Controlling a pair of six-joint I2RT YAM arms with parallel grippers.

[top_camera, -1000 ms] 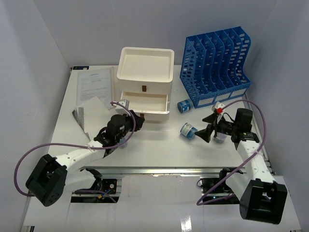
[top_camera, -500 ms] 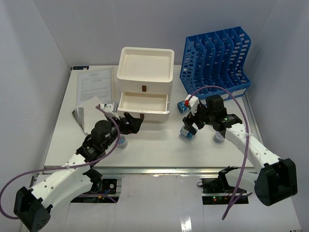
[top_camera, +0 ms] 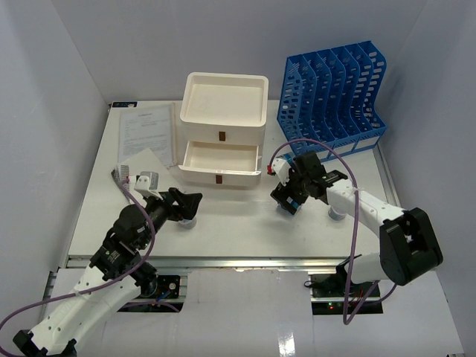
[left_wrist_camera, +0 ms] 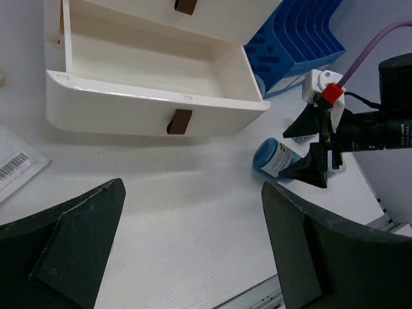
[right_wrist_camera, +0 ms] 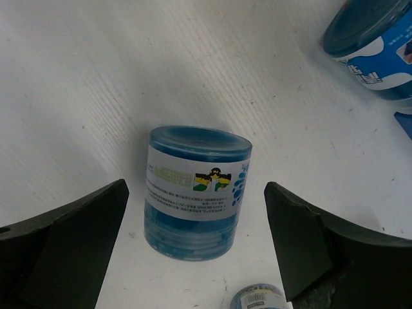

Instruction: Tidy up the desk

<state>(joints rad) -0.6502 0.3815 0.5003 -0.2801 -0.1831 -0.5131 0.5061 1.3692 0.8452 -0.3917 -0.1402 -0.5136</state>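
On the white desk (top_camera: pixel 238 223) a blue jar (right_wrist_camera: pixel 196 193) with a white label lies on its side. My right gripper (right_wrist_camera: pixel 195 193) hangs open just above it, one finger on either side, not touching; from above that gripper (top_camera: pixel 286 199) covers most of the jar. My left gripper (top_camera: pixel 184 205) is open and empty over bare desk, near left of the cream box's open drawer (top_camera: pixel 221 158). A small jar (top_camera: pixel 186 222) stands right below it. In the left wrist view the left gripper (left_wrist_camera: pixel 193 257) frames empty desk, with the lying jar (left_wrist_camera: pixel 271 158) further off.
The cream drawer box (top_camera: pixel 223 111) stands at the back centre, the blue file rack (top_camera: pixel 331 97) at the back right. Papers (top_camera: pixel 145 130) lie at the back left. Another blue jar (right_wrist_camera: pixel 373 38) lies by the rack. A small jar (top_camera: pixel 338 214) stands to the right.
My left gripper opened and drew back from the drawer towards the near left. My right gripper turned and came down over the lying blue jar.
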